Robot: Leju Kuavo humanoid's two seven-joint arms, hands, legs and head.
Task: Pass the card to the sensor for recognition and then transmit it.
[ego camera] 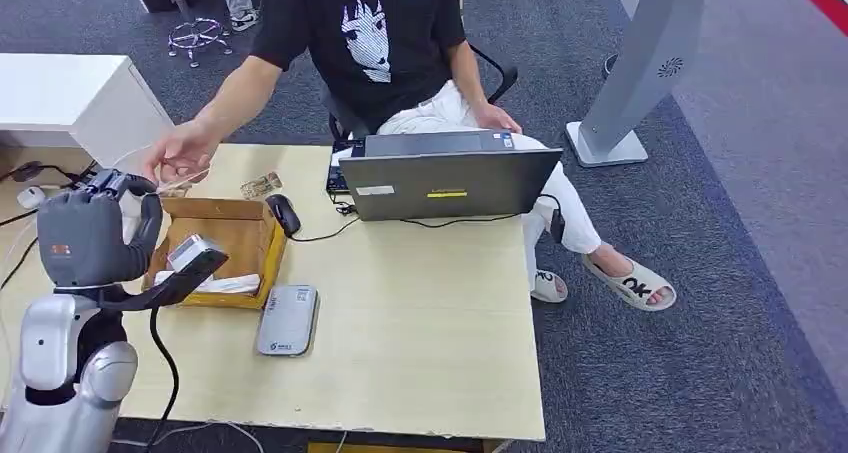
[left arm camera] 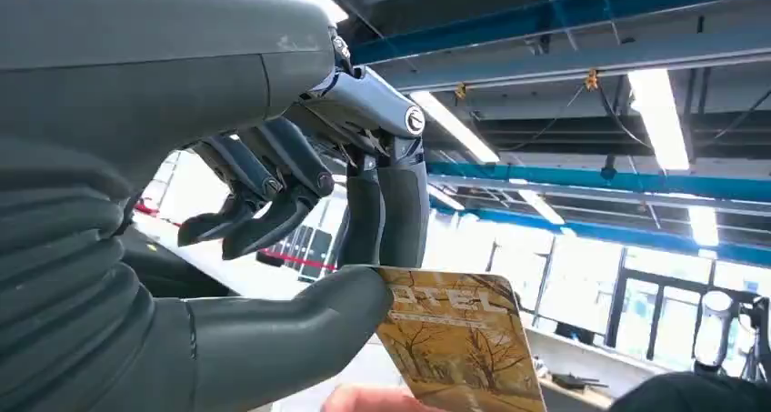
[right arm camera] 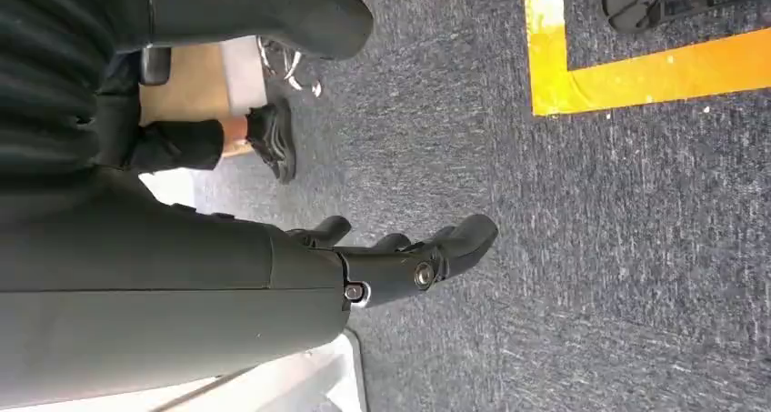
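Yellow tree-printed card [left arm camera: 459, 348], lettered top

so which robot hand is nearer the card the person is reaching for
Left. The left hand pinches the card between thumb and fingers, raised toward the person's hand. The right hand hangs over the carpet, away from the card.

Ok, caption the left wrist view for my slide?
Left hand pinches the card while a person's fingertip touches its edge.
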